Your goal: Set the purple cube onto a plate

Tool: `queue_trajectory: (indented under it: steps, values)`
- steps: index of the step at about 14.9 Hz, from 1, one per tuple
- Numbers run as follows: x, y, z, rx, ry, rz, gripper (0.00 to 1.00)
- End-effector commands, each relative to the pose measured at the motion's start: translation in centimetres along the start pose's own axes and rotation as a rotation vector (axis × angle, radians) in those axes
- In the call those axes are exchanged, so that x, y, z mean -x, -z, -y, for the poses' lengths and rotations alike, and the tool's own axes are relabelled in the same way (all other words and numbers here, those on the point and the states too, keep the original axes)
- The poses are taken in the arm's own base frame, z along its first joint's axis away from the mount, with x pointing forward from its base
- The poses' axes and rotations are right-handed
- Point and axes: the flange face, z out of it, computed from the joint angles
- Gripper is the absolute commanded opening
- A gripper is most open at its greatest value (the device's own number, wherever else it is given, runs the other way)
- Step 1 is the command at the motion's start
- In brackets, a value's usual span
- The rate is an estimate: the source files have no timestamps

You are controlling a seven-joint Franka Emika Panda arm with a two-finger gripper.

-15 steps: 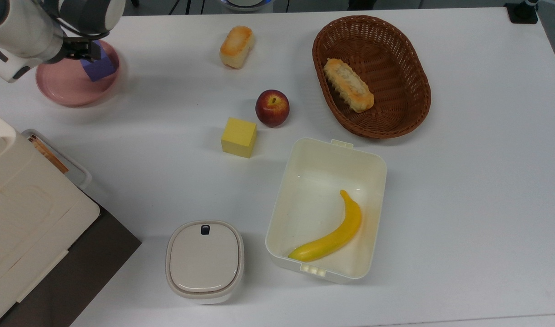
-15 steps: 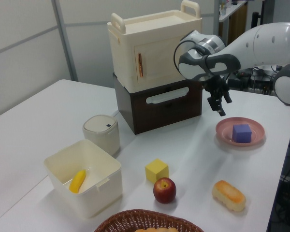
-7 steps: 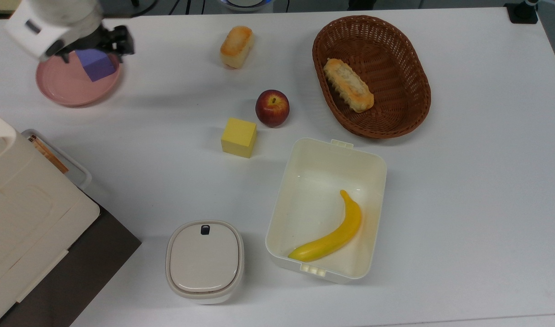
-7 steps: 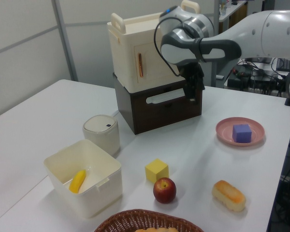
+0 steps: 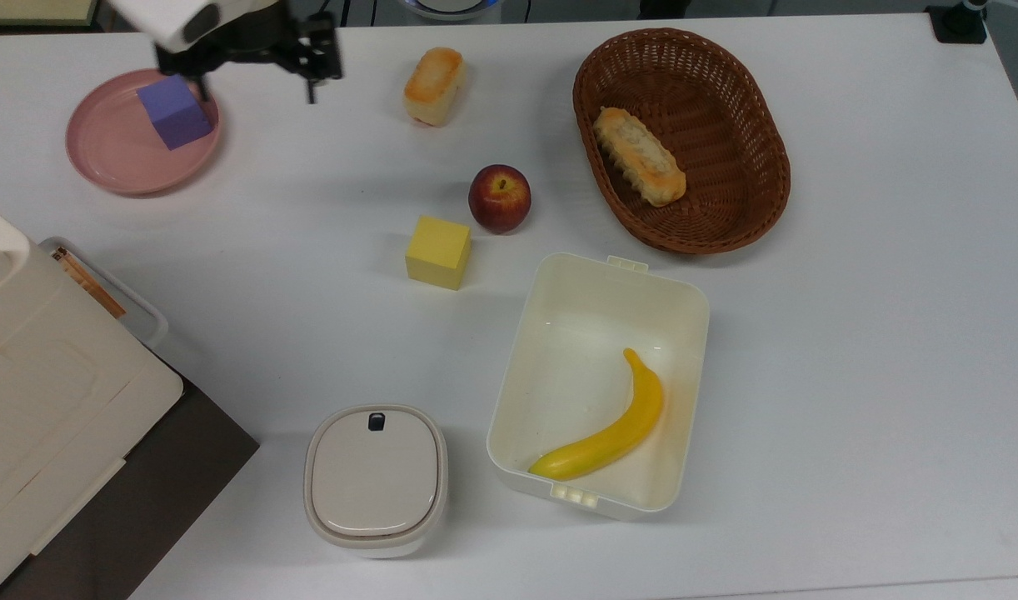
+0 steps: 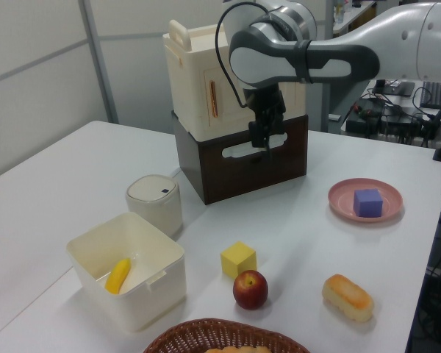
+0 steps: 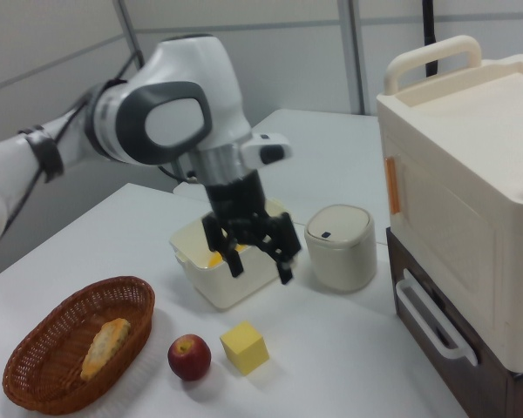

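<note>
While purple cube sits on plate, tool spread, empty, aloft

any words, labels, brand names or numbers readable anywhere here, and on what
None can be read.
The cream cabinet has an orange strip on its door, with no legible characters.
The small lidded bin bears a dark button, no text.
The purple cube, pink plate and yellow cube are plain.

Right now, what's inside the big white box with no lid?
A yellow banana lies along the floor of the white box. In the top view the rest of its floor is bare. In the left view, the box's near wall covers part of the banana.
</note>
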Motion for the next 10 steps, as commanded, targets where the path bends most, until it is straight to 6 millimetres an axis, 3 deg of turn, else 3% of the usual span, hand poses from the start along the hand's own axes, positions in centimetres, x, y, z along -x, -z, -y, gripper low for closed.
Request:
queue_trajectory:
  steps: [1,10]
  values:
    - [0.3,1.38,2.66,-0.061,-0.091,-0.031,1.0]
    - [-0.34,0.76,3.54,-0.117,-0.092,-0.043,1.0]
